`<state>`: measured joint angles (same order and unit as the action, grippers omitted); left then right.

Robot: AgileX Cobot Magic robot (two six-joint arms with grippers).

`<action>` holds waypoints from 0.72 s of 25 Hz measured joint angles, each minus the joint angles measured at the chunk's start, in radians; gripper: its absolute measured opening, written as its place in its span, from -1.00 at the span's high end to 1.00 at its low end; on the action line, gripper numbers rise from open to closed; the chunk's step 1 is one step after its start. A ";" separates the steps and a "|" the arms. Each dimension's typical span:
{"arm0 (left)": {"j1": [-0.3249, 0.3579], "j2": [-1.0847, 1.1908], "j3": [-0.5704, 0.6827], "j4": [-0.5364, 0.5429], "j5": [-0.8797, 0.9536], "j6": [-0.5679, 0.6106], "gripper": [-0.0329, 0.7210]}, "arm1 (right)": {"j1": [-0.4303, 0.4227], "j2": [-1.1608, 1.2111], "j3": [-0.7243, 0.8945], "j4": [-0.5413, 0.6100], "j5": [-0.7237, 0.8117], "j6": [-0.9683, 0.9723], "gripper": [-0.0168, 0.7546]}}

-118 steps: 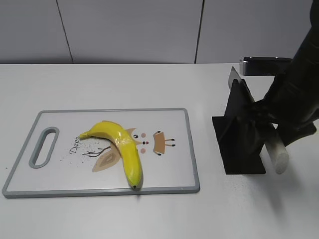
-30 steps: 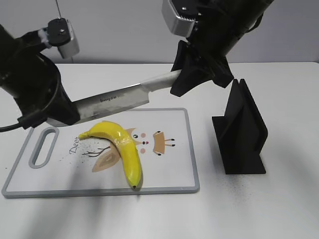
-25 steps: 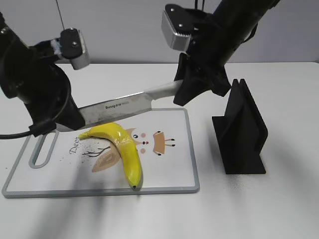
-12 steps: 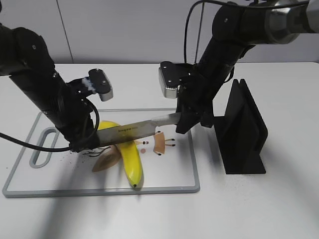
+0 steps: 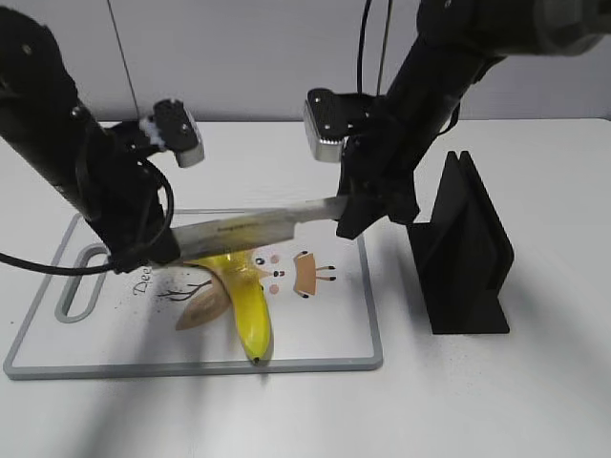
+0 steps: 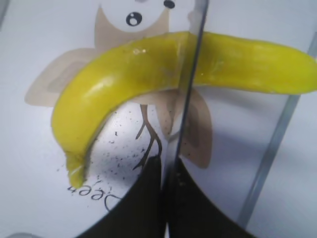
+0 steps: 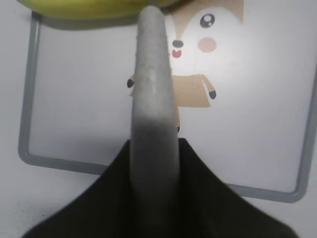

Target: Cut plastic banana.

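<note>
Two claws share one knife (image 5: pixel 250 229): the right claw (image 5: pixel 358 212) clenches its pale handle (image 7: pixel 152 94), the left claw (image 5: pixel 143 250) pinches the blade tip. One banana (image 5: pixel 243 291) lies beneath on one cutting board (image 5: pixel 325 329); one black stand (image 5: pixel 463 253) sits on the counter (image 5: pixel 477 401).

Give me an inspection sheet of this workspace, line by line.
Surface: white table; cutting board with cartoon print lying flat.
Job's things: plastic banana on the board, uncut as far as visible; knife held crosswise over it.
Clutter: black knife stand right of the board.
Grippers: left gripper shut on the blade tip; right gripper shut on the knife handle.
Cables: black cable by the left arm; more above the right arm.
Surroundings: grey panelled wall.
</note>
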<state>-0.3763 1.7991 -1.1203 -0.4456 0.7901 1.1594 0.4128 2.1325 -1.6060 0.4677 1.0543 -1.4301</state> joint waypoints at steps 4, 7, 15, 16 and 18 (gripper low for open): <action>0.000 -0.124 -0.033 0.018 0.094 -0.010 0.93 | 0.000 -0.108 0.001 0.013 0.037 0.005 0.53; 0.000 -0.211 -0.051 0.022 0.136 -0.011 0.93 | 0.000 -0.183 0.001 0.022 0.049 0.005 0.53; 0.000 -0.272 -0.053 0.028 0.131 -0.011 0.76 | 0.000 -0.223 0.001 0.029 0.045 0.005 0.53; 0.000 -0.272 -0.056 0.027 0.127 -0.012 0.63 | 0.000 -0.223 0.001 0.029 0.039 0.007 0.53; 0.000 -0.272 -0.056 0.023 0.124 -0.012 0.16 | 0.001 -0.223 0.001 0.029 0.027 0.012 0.53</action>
<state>-0.3763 1.5272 -1.1768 -0.4229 0.9138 1.1470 0.4135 1.9097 -1.6050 0.4970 1.0811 -1.4184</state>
